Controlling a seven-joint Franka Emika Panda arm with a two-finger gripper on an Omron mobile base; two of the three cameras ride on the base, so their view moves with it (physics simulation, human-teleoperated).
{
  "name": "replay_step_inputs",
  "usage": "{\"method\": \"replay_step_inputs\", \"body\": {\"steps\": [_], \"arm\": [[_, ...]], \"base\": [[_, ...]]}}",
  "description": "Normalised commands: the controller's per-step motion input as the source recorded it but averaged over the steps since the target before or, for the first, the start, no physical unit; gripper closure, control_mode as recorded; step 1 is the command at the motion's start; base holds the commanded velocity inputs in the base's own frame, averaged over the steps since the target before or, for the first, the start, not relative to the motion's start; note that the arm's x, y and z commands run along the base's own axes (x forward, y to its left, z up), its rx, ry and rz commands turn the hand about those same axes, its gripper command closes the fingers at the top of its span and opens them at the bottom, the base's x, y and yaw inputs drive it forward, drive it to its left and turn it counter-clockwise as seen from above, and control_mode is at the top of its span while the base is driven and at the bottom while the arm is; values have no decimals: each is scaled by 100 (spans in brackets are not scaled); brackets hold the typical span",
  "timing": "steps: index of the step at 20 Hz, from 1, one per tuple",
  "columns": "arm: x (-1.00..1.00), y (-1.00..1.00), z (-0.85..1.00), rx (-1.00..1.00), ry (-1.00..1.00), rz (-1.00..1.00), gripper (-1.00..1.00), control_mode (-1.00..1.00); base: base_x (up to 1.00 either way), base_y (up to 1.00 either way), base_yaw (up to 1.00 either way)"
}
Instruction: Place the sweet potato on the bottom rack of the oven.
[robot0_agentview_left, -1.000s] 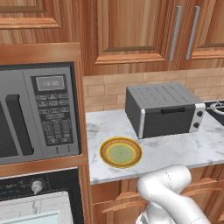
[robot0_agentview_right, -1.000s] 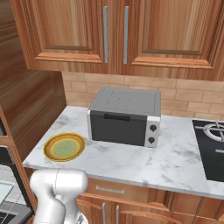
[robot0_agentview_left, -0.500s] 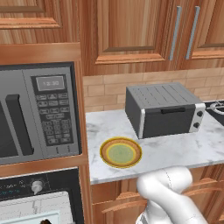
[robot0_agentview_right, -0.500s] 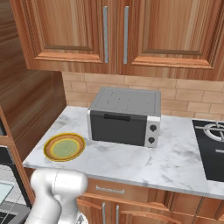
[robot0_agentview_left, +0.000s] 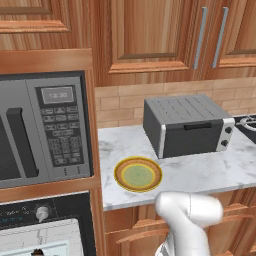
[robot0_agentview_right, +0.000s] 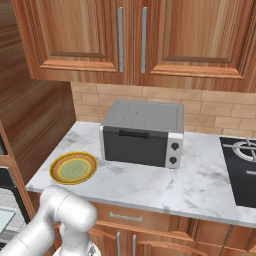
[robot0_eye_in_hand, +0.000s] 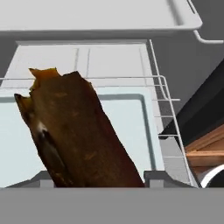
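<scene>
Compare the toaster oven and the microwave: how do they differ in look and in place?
The toaster oven is a freestanding grey box that stands on the marble counter; the microwave is built into the wooden cabinet wall. The toaster oven has two round knobs beside its door; the microwave has a keypad with a small display above it. The toaster oven's handle lies horizontal; the microwave's is vertical. Both are grey with dark doors, and both are shut.

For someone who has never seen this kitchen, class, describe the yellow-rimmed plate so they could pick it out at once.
Start at the marble counter under the wooden wall cabinets. The grey toaster oven stands on it, and the yellow-rimmed plate lies flat in front of that, toward the microwave. It is the one round, low thing there, yellow at the rim and greenish in the middle.
</scene>
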Motion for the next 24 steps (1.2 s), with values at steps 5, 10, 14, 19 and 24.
{"method": "replay_step_inputs", "body": {"steps": [5, 10, 14, 19, 24], "arm": [[5, 44, -50, -21, 9, -20, 100, -100], [8, 0, -75, -24, 0, -15, 100, -100], [20, 0, -23, -4, 5, -2, 100, -100], [17, -2, -26, 0, 12, 0, -100, -100], [2, -2, -17, 0, 3, 0, -100, -100]], "base": [[0, 0, 0], [0, 0, 0], [0, 0, 0], [0, 0, 0], [0, 0, 0]]}}
